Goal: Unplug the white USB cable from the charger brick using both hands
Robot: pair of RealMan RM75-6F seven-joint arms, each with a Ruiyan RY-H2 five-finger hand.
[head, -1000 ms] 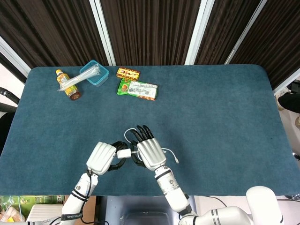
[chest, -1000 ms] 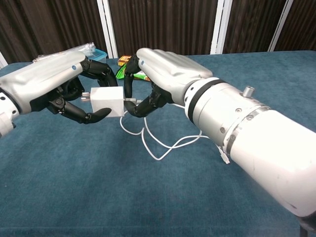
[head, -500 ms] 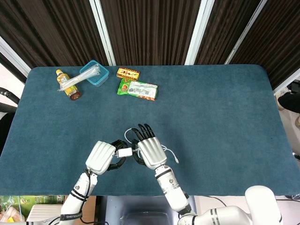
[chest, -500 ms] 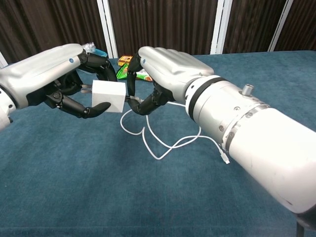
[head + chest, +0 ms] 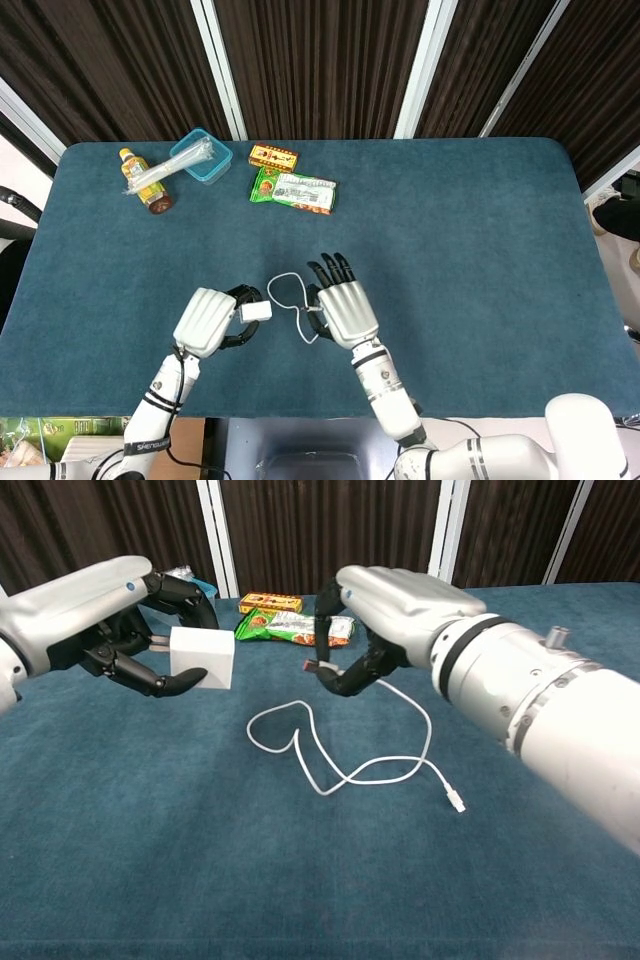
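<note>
My left hand grips the white charger brick and holds it above the table, prongs tucked toward the palm. To its right, my right hand pinches the plug end of the white USB cable. A clear gap separates the plug from the brick. The remaining cable loops down onto the blue cloth, and its free connector lies on the table.
Along the far side of the table lie a green snack packet, an orange box, a blue container and a bottle.
The plug has come out of the brick. My left hand drew left with the brick and my right hand moved right with the cable end, whose loops spread out on the cloth.
</note>
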